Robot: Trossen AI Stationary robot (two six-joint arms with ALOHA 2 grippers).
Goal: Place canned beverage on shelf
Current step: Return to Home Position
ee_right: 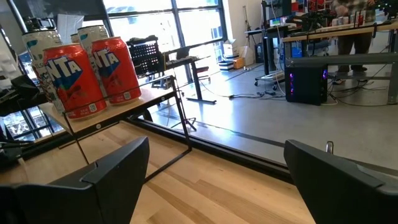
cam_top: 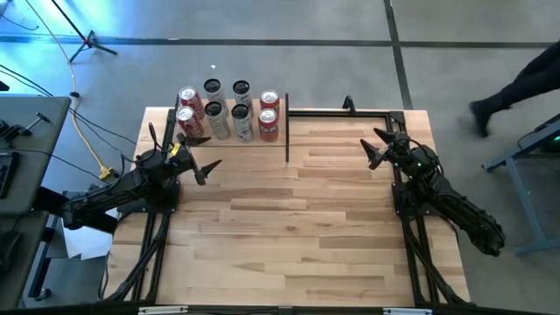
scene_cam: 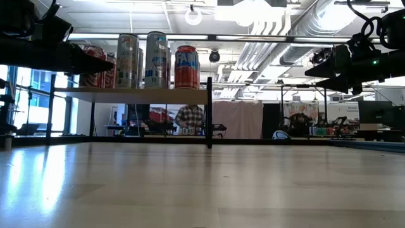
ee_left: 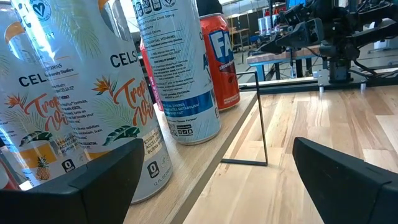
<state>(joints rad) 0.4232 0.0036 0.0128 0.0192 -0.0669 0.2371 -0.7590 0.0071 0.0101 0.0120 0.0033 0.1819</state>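
Cans (cam_top: 229, 112) all on shelf (scene_cam: 145, 95), paired by kind, just ahead of left end effector (cam_top: 208, 169). It & right end effector (cam_top: 376, 147) both spread, empty. Prob. homing, job looks done.

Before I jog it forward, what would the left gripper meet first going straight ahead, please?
Most likely the blue-banded can on the shelf, dead ahead of the left gripper; depth is unclear. The right gripper waits opposite.

Shelf (scene_cam: 145, 95): pale wood board on black posts, just ahead of left gripper (cam_top: 208, 171). Cans (cam_top: 241, 114): eight, upright on the board, in two rows of four.
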